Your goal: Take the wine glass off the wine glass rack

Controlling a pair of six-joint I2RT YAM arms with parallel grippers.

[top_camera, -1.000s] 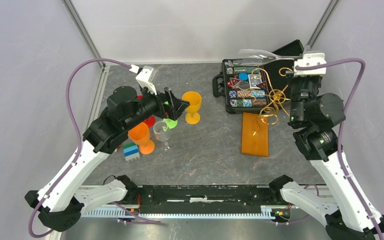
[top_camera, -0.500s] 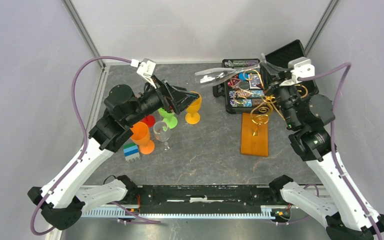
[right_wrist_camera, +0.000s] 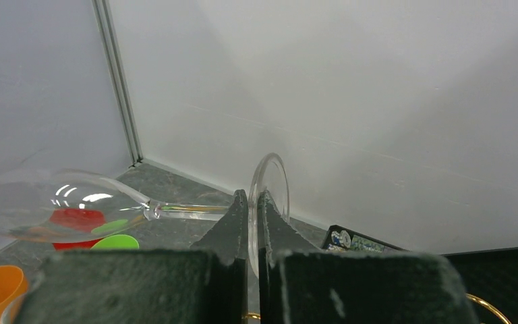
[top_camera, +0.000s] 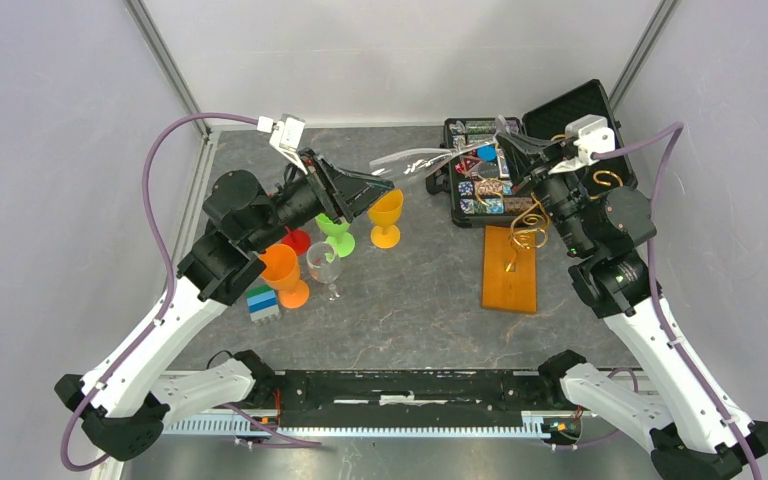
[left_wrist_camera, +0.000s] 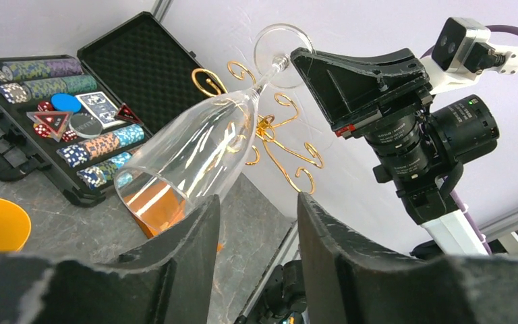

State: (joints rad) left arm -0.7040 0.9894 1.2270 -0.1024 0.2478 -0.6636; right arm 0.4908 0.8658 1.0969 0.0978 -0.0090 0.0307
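Observation:
The clear wine glass hangs level in the air, off the rack, bowl pointing left. My right gripper is shut on its round foot, which is pinched between the fingertips of that gripper. The wine glass rack, gold wire on an orange-brown wooden base, stands below the right arm. My left gripper sits at the bowl's rim. In the left wrist view the bowl lies just past the left finger. Nothing is between the part-open jaws of the left gripper.
An open black case of poker chips lies behind the rack. Under the left arm stand a yellow goblet, a green one, an orange one, a red one, a small clear glass and a striped block.
My right gripper carried the glass left and away from the rack's wire. The left gripper rose toward the bowl and its jaws narrowed.

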